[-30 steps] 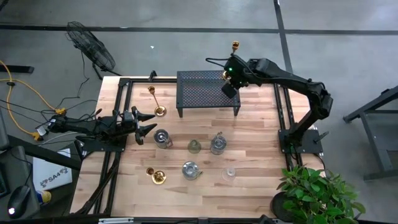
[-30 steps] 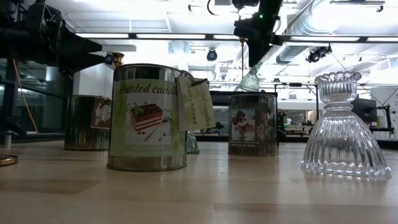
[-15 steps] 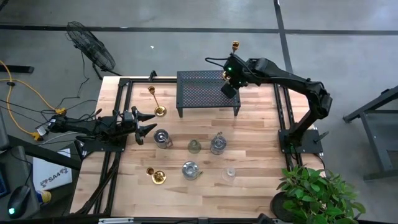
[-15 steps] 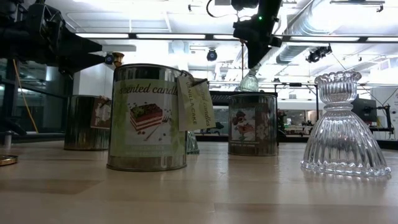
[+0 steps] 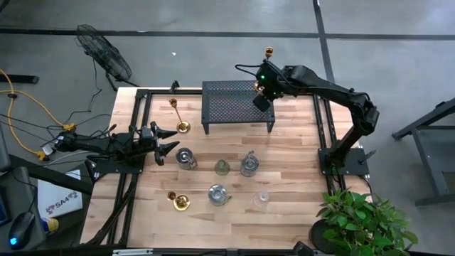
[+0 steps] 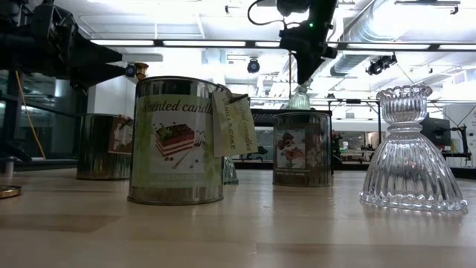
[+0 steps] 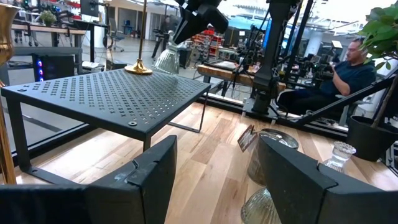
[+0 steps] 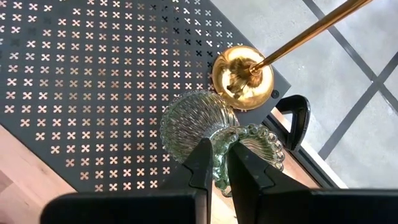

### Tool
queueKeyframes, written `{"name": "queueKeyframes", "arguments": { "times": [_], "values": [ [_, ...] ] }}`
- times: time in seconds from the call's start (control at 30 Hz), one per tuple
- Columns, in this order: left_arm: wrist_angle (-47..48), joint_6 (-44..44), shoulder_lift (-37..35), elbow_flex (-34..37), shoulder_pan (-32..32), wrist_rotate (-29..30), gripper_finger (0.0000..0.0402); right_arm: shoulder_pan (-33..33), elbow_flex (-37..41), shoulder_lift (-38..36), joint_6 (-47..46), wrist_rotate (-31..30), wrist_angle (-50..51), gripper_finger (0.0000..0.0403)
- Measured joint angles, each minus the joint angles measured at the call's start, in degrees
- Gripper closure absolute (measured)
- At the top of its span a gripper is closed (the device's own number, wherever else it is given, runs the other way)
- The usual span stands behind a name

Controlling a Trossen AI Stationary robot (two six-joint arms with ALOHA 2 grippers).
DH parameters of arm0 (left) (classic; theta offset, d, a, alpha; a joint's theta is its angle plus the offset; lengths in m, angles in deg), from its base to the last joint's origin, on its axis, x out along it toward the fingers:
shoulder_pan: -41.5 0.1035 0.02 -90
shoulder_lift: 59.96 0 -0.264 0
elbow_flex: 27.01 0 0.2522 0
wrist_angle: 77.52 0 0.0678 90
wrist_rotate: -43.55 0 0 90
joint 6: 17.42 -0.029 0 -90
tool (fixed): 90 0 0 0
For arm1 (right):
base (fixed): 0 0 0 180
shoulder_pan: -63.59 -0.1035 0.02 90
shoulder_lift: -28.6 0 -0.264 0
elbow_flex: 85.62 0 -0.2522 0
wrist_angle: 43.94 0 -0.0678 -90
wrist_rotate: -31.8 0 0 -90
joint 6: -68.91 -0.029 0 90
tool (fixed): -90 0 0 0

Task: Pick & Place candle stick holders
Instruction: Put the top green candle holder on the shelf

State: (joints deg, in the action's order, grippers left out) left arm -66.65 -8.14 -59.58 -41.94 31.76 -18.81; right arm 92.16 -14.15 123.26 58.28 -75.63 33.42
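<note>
My right gripper (image 8: pixel 216 163) pinches a clear ribbed glass candle holder (image 8: pixel 208 127) over the black mesh stand's (image 5: pixel 234 105) far right corner — seemingly just touching it — beside a tall brass candlestick (image 8: pixel 244 74); my left gripper (image 5: pixel 165 140) waits open at left.

A grey concrete floor (image 5: pixel 398 28) is spreading around the wooden table (image 5: pixel 291 163), with dark seams crossing it near the top of the high view. A black standing fan (image 5: pixel 103 51) is sitting at the upper left, and yellow cables (image 5: pixel 21 117) are trailing along the left edge. A leafy green plant (image 5: pixel 362 220) is filling the lower right corner. In the low view, white ceiling ducts (image 6: pixel 379 26) and long strip lights (image 6: pixel 216 43) are running across the top. In the left wrist view, a seated person (image 7: pixel 339 78) in dark clothing is showing at the right, with workbenches (image 7: pixel 46 31) standing behind.
</note>
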Motion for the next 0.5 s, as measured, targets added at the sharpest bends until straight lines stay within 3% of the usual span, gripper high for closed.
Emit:
{"name": "queueKeyframes", "arguments": {
  "times": [0.5],
  "values": [
    [0.0, 0.0, 0.0, 0.0, 0.0, 0.0, 0.0183, 0.2, 0.0, 0.5, 1.7, 1.4, 0.0, 0.038]
  ]
}}
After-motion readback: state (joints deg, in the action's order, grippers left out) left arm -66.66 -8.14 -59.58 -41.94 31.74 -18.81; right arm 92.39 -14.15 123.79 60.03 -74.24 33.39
